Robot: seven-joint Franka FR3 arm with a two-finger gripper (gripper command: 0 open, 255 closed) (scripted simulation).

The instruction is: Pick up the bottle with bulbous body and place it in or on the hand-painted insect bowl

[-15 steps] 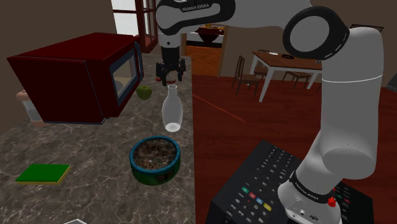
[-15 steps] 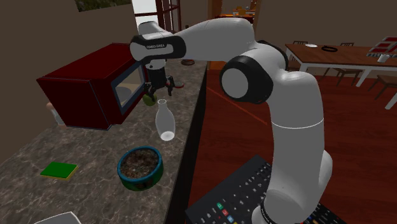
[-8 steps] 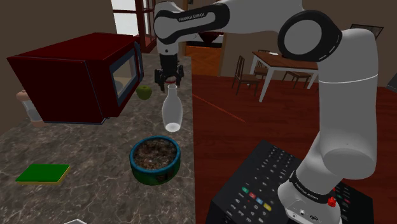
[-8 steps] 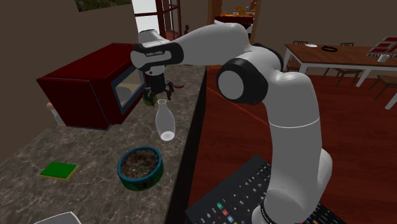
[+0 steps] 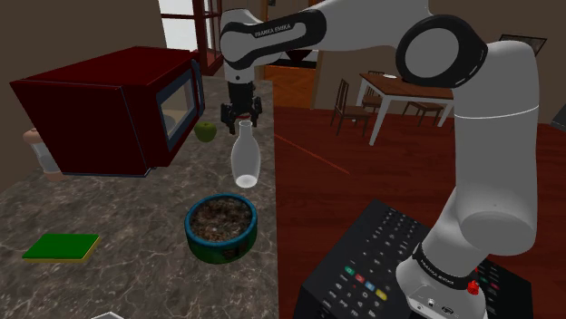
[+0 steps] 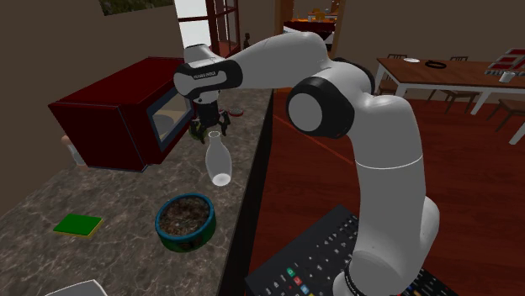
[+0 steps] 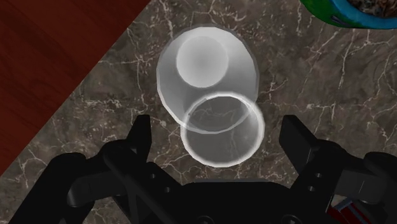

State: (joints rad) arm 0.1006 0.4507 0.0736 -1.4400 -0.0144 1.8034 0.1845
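Marbled counter (image 5: 136, 213) lay bare between the dark red microwave (image 5: 100, 109) and its floor-side edge, where the clear bulbous bottle (image 5: 245, 161) stood upright near the blue-rimmed bowl (image 5: 222, 228), with the gripper (image 5: 242, 120) spread either side of its mouth, not touching.

Bottle (image 5: 245, 159) and bowl (image 5: 212, 250) stand close together — on the counter (image 5: 127, 213).

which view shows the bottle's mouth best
The wrist view: it looks straight down into the bottle, its round rim between the fingers of the open gripper. The shoulder and second exterior views show the bottle side-on, upright on the counter.
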